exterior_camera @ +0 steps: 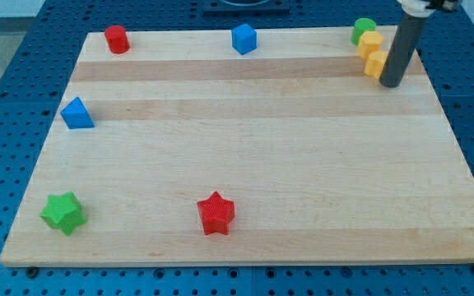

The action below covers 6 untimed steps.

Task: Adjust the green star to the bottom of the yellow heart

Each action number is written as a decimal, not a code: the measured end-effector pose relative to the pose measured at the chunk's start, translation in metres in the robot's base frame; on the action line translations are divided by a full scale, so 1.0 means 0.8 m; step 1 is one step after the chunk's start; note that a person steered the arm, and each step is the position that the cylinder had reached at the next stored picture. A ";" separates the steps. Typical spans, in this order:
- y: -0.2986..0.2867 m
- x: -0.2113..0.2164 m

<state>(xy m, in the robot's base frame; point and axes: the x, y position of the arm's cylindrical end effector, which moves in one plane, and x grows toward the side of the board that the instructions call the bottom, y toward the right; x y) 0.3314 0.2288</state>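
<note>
The green star (62, 212) lies near the board's bottom left corner. At the top right corner stand two yellow blocks, one (371, 43) above the other (376, 64); I cannot tell which is the heart. A green round block (363, 30) sits just above them. My tip (391, 83) rests on the board right beside the lower yellow block, on its right, far from the green star.
A red cylinder (117, 39) sits at the top left, a blue block (243, 39) at the top middle, a blue triangle (76, 113) at the left edge, and a red star (216, 213) at the bottom middle. The wooden board (253, 156) lies on a blue perforated table.
</note>
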 end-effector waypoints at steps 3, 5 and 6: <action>-0.014 -0.013; -0.183 0.061; -0.274 0.105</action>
